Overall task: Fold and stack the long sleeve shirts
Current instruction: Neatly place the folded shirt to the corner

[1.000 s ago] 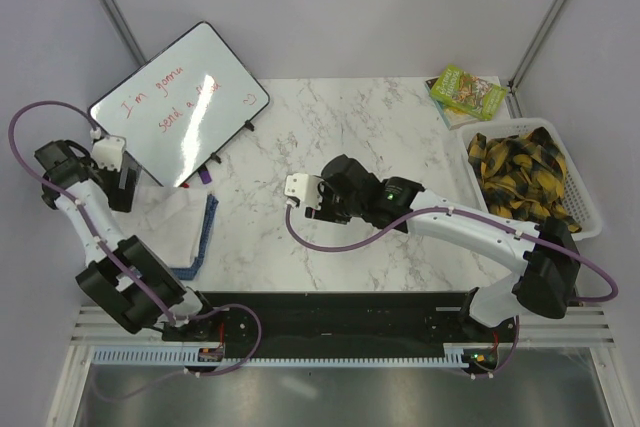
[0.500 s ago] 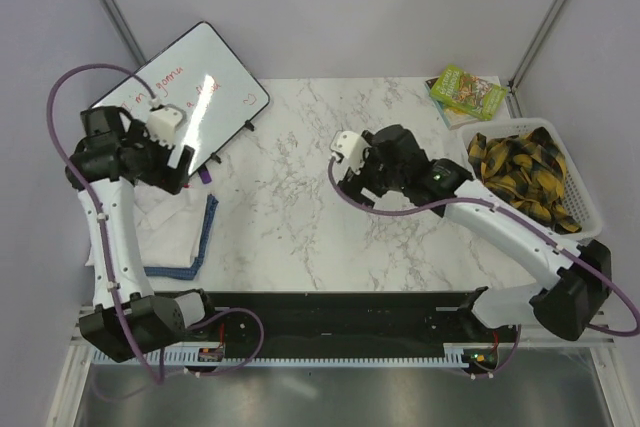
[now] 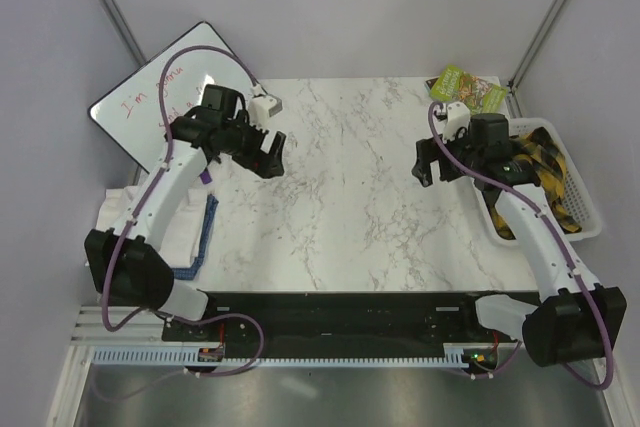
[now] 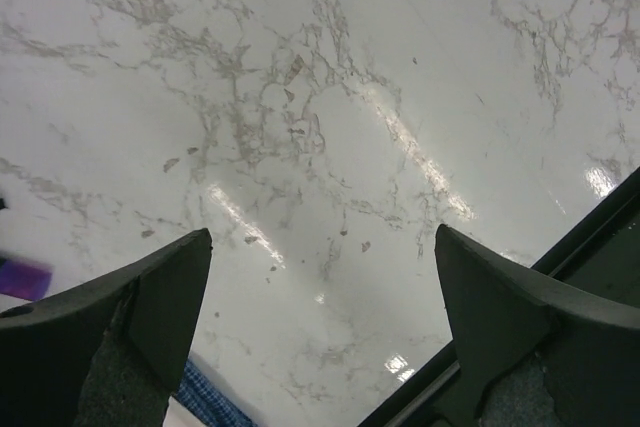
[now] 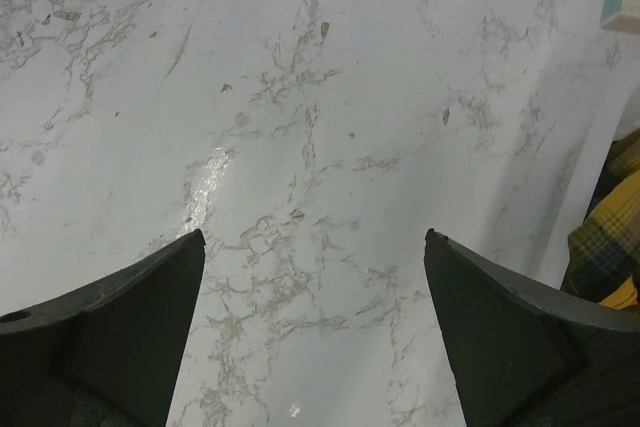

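Both pincers stand wide open over bare marble counter (image 3: 350, 197), holding nothing: the left pincer (image 3: 270, 152) (image 4: 325, 237) toward the left rear, the right pincer (image 3: 428, 162) (image 5: 315, 237) near the basket (image 3: 528, 124). The white shirt (image 3: 165, 217) lies folded at the counter's left edge, partly behind the left arm. The blue checked shirt (image 3: 207, 232) under it shows only a narrow edge. A yellow plaid cloth (image 3: 545, 162) fills the basket, half hidden by the right arm; what garment it is cannot be told.

Hidden beneath white shirt (image 3: 182, 237) but for one edge: blue check shirt (image 3: 207, 232). Blurred and cut off: purple item (image 4: 20, 277), possibly a marker.
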